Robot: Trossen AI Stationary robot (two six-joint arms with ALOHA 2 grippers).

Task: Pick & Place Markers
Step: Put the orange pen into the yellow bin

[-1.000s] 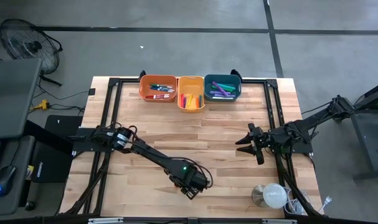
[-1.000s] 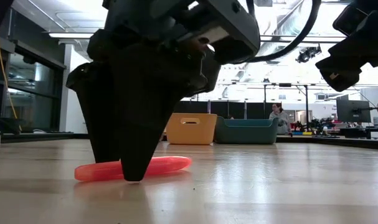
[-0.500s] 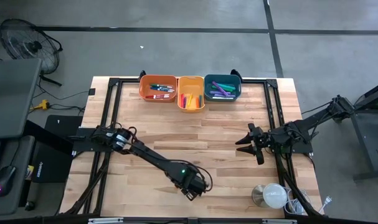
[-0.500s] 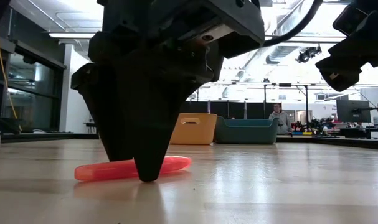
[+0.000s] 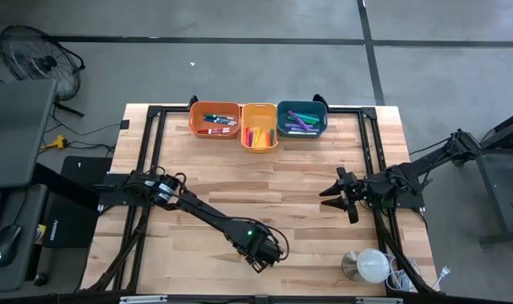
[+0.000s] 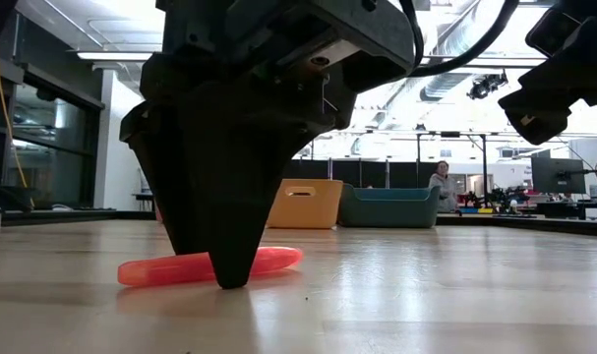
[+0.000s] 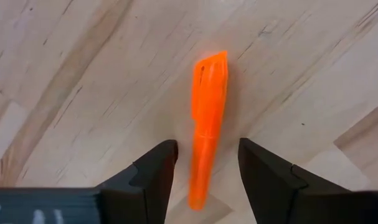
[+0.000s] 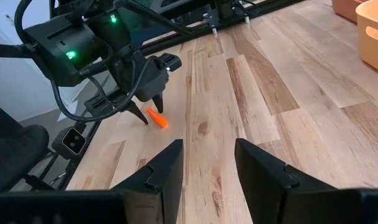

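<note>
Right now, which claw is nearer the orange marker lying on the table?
Left. The left claw is down over the orange marker, fingers open on either side of it. The right claw hangs well off across the table, open.

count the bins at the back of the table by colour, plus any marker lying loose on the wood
orange bin: 1
yellow bin: 1
teal bin: 1
loose orange marker: 1
total: 4
</note>
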